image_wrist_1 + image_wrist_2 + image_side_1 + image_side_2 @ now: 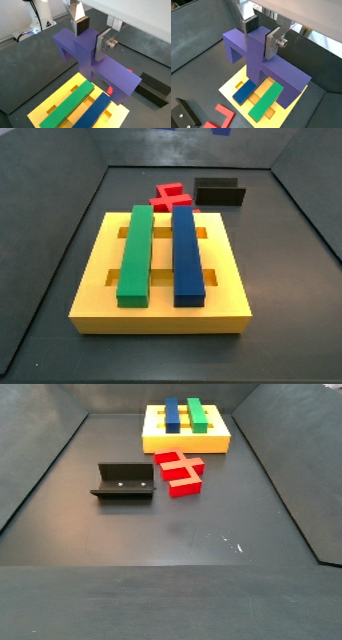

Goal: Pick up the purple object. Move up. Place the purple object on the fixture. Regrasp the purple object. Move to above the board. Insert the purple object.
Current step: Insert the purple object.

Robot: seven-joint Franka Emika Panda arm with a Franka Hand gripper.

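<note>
While I hold my load in the air, this is how things stand.

Tool: my tool (91, 36) is seen in both wrist views, its flat silver finger plates (273, 44) with dark pads pressed against the two sides of the raised stub; it is clamped on the purple piece. It does not appear in either side view.

Purple object: the matte purple cross-like block (100, 65), a wide bar with a raised central stub, hangs between my fingers above the board and clear of it, its bar running across my wrist views (261, 57).

Board: the large flat yellow rectangular slab with slots in its top (94, 278) lies on the dark table (201, 534), below the purple block in both wrist views.

On the board: a long green bar (135, 250) and a long dark-blue bar (186, 248) lie side by side along the slab, just apart.

Red piece: a red cross-shaped block (178, 472) lies on the table just beside the board's short edge, apart from it.

Fixture: the small black L-shaped bracket on its base plate (124, 481) stands near the board, just beside the red block, bare on top.
</note>
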